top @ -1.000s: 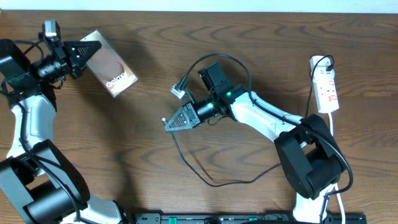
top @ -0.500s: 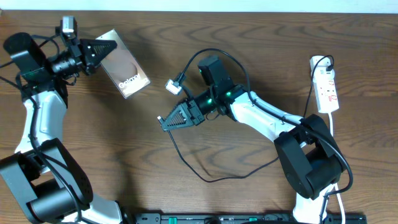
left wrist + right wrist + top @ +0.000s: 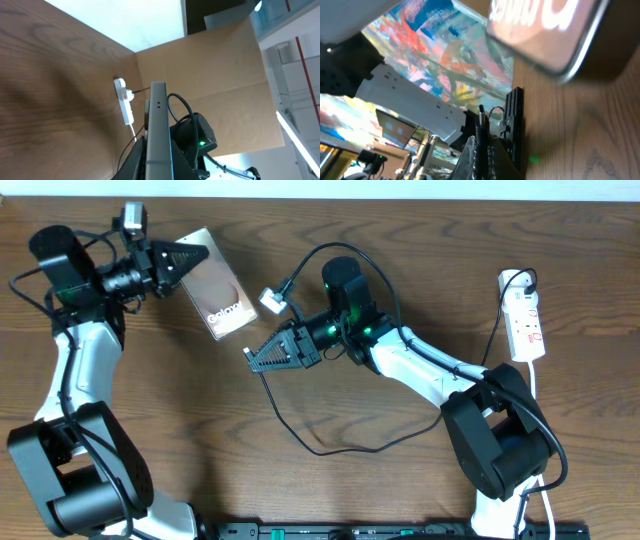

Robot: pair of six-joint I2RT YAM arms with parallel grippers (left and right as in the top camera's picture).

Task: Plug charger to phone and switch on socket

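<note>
My left gripper point(image 3: 192, 253) is shut on one end of the phone point(image 3: 224, 300), a light slab with a brownish patch and white "Galaxy" lettering, held above the table at the upper left. In the left wrist view the phone point(image 3: 159, 115) shows edge-on between the jaws point(image 3: 159, 162). My right gripper point(image 3: 258, 358) is shut on the charger's black plug tip point(image 3: 249, 353), just right of and below the phone's free end. In the right wrist view the tip point(image 3: 481, 117) points toward the blurred phone end point(image 3: 545, 30). The white socket point(image 3: 524, 316) lies at the far right.
The charger's thin black cable point(image 3: 320, 448) loops over the table below the right arm, and a separate cable arcs above it to my small right wrist camera near the phone. The socket point(image 3: 124, 97) also shows in the left wrist view. A black bar point(image 3: 400, 530) runs along the front edge.
My left gripper has carried the phone to the right, toward the middle. My right gripper has moved left and slightly up with the plug tip, closing the gap to the phone.
</note>
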